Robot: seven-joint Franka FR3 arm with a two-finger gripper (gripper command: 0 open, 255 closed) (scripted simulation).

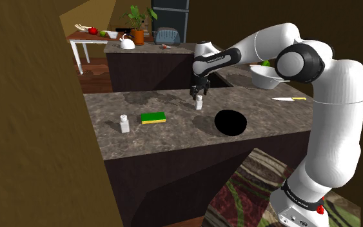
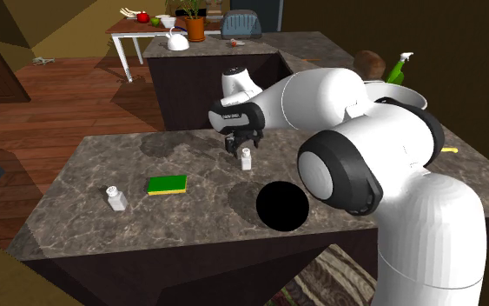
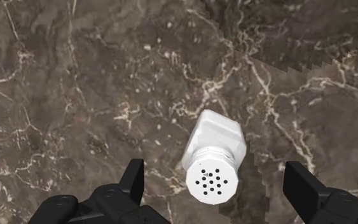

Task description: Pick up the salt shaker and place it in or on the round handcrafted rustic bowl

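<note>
1. Gripper (image 3: 215, 178) hangs straight over the salt shaker (image 3: 214, 159); its fingers are spread wide on either side of the holed cap and touch neither side; nothing is held.
2. That salt shaker stands upright on the marble counter (image 1: 173, 132), near the black round bowl (image 1: 230, 122); I judge this the approach step, with the grasp not yet made.
3. The next move, as I see it: lower until the fingers flank the body below the cap; close, lift, carry across to the bowl; the shaker is narrow, so centring matters.
4. The bowl is drawn flat black; nothing shows in it.
5. Further off lie a green sponge (image 1: 153, 117) and 1 second shaker (image 1: 124, 123); a white bowl (image 1: 264, 77) sits on the far counter with something green at its rim; whether that is inside or behind it I cannot tell.
</note>
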